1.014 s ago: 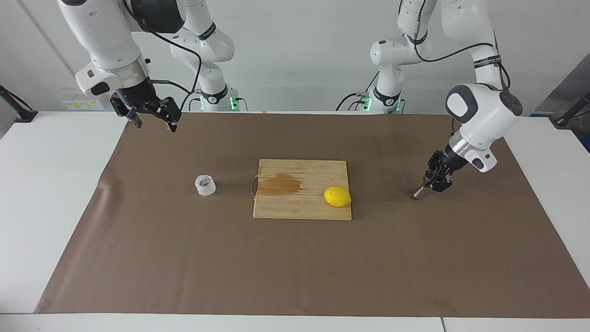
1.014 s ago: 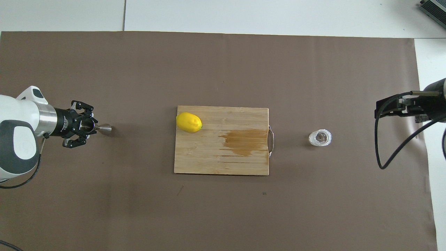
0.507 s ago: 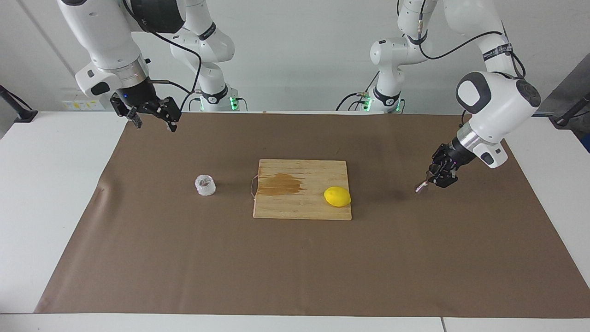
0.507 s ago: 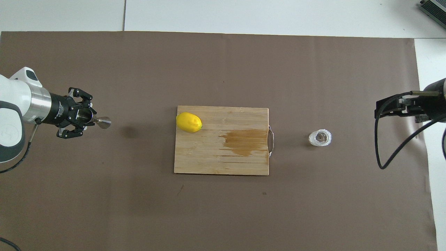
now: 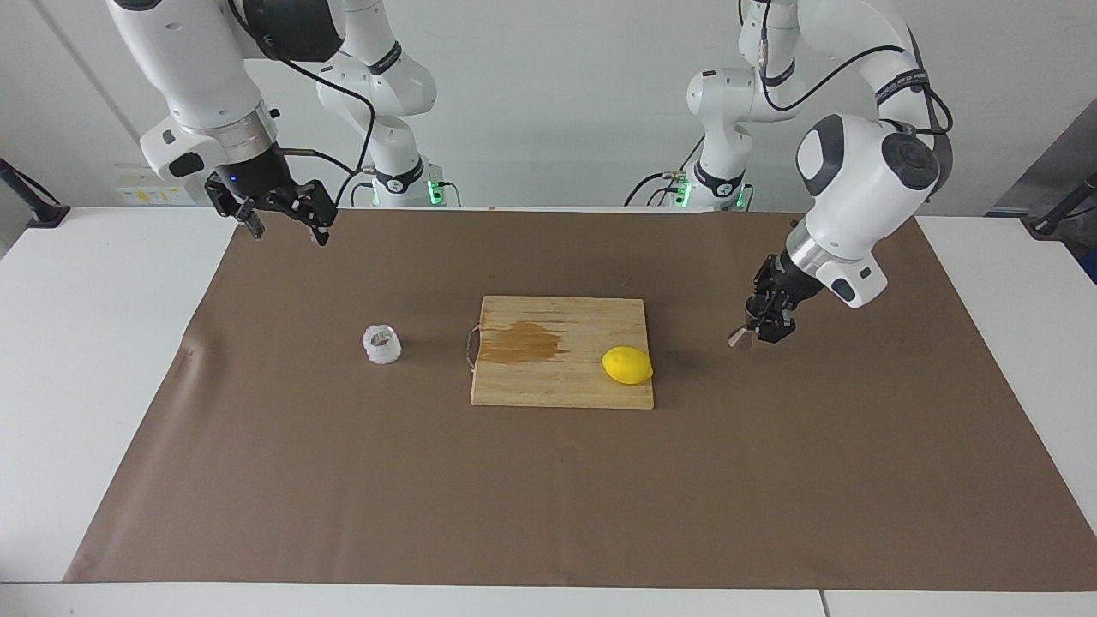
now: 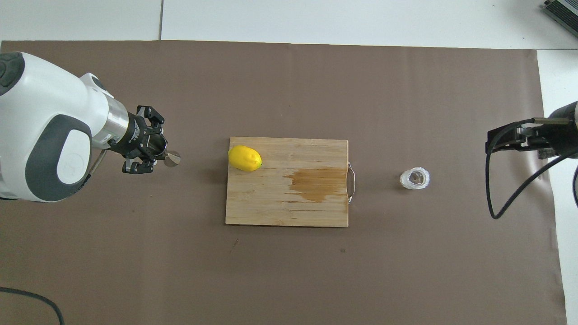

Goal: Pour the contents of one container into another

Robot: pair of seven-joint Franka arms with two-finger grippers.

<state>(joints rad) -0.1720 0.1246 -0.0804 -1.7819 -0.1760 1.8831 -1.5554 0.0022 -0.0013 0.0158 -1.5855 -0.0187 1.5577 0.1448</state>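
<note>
Currently we see L pincer [image 5: 752, 332] clamped on steel jigger [image 5: 740, 338], raised over mat beside board [image 5: 561, 390] w/ lemon [image 5: 627, 365]; R pincer [image 5: 278, 218] agape, waiting; ribbed cup [image 5: 381, 344] on mat twd R-arm end.

A yellow lemon [image 5: 627, 365] lies on a stained wooden cutting board [image 5: 548, 386] atop brown paper [image 5: 548, 497].

left tool [image 5: 758, 332] gripping steel jigger [image 5: 740, 338] above mat, near lemon [image 5: 627, 365]
</note>
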